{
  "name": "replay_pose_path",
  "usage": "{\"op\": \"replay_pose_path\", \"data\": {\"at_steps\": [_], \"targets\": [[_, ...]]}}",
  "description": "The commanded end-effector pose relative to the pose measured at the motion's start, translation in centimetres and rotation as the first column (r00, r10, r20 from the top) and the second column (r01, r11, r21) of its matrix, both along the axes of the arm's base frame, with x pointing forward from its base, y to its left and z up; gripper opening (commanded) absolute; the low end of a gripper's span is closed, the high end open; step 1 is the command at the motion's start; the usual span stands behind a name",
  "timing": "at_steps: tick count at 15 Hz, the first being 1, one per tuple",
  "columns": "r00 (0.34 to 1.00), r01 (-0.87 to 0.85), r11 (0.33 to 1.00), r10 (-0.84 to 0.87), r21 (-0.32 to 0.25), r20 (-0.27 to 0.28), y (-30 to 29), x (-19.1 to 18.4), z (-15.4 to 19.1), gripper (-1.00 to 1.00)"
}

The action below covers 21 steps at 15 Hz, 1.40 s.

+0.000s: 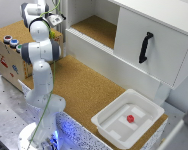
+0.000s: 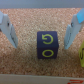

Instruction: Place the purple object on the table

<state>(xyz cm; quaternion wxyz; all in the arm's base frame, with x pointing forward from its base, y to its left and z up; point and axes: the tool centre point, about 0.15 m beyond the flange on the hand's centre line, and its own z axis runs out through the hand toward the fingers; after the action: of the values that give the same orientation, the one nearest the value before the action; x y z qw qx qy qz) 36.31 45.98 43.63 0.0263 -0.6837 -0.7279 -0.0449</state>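
Note:
In the wrist view the purple object (image 2: 47, 45), a dark cube with a yellow letter on its face, rests on speckled cork. My gripper (image 2: 41, 46) is open, its two pale blue fingers (image 2: 10, 31) standing on either side of the cube without touching it. In the exterior view the gripper (image 1: 55, 20) is high at the back left, over the cork-topped box (image 1: 14, 55), and the arm hides the cube there. The table (image 1: 89, 95) is the broad cork surface in front of the cabinet.
A white bin (image 1: 110, 131) holding a small red piece (image 1: 130, 118) sits on the table at the exterior view's right. The white cabinet has a cork shelf (image 1: 99, 27) and a door with a black handle (image 1: 145, 47). A yellow-green thing (image 2: 81, 52) lies beside the cube.

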Motion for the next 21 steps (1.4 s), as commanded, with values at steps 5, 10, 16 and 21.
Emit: {"op": "replay_pose_path", "data": {"at_steps": [5,10,16,21], "targets": [[0.999,0.046,0.999,-0.046,0.009,0.015,-0.4,1.0,-0.7,-1.00],[0.979,0.202,0.978,-0.203,0.048,0.031,-3.9,3.1,1.7,-1.00],[0.781,0.623,0.775,-0.622,0.102,-0.048,-13.1,4.9,1.0,-1.00],[0.495,0.868,0.490,-0.867,0.079,-0.062,-19.4,4.6,-5.4,-1.00]]}}
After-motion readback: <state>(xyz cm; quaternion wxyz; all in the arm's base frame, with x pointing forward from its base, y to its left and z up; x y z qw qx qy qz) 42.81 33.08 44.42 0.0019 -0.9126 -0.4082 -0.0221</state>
